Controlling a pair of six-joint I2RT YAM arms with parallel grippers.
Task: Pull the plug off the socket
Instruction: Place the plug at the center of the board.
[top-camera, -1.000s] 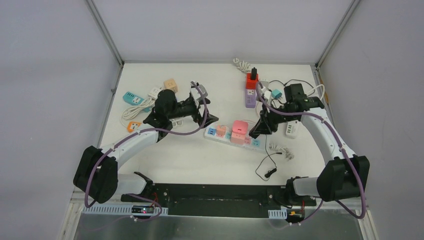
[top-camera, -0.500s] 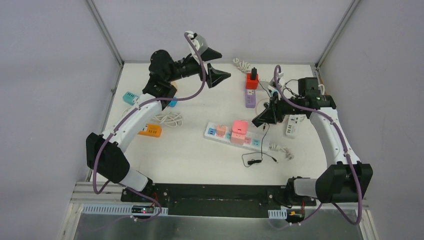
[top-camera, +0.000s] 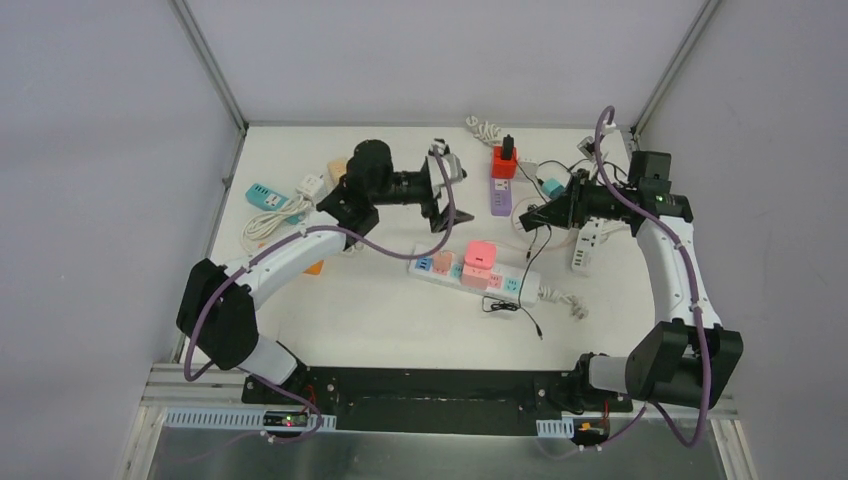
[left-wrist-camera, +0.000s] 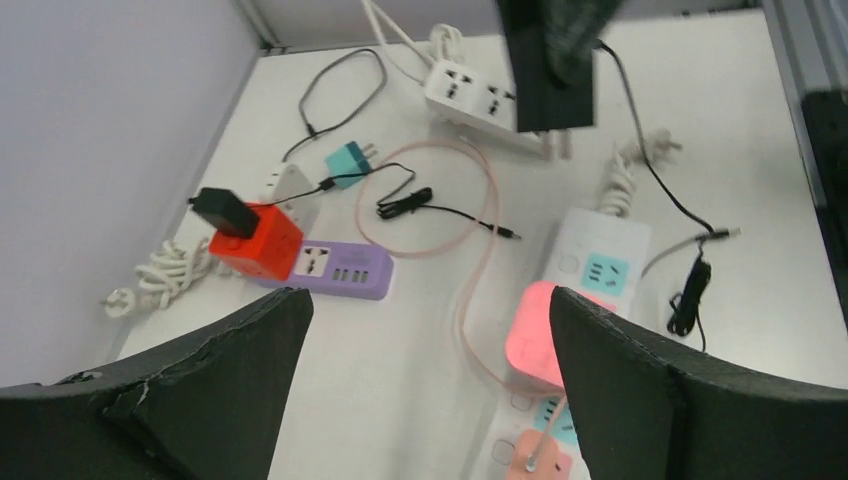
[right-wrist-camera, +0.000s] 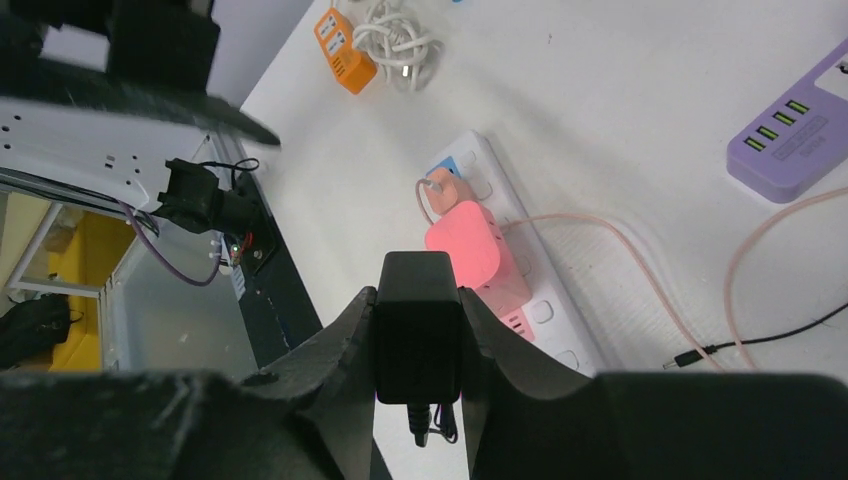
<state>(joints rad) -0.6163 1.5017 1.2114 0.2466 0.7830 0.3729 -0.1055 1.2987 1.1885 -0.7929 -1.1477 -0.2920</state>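
The right gripper (right-wrist-camera: 417, 310) clamps the black plug adapter (right-wrist-camera: 418, 345) by its 2 flat sides, clear above the white power strip (right-wrist-camera: 545, 315). The adapter looks light and rigid. The left gripper (left-wrist-camera: 425, 310) hangs wide open, empty.

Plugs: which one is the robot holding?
The black plug, pinched in the right gripper; the pink ones sit in the white strip.

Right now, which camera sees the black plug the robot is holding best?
Right wrist: the black plug sits close, clamped in the right gripper. Top external shows it tiny; left wrist shows only a dark shape up top.
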